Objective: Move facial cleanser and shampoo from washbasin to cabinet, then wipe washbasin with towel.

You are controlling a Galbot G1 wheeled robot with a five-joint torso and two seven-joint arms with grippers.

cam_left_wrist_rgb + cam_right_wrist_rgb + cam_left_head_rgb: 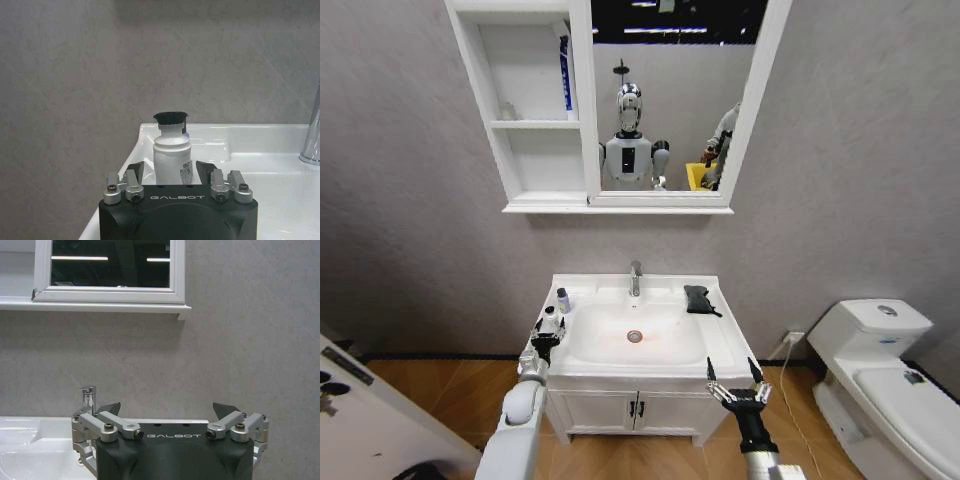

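Two spread fingers of the left gripper [172,172] flank the white bottle [171,159] on the washbasin [620,372] left ledge, ungripped; off-centre closure could topple it; right gripper [738,383] open, idle
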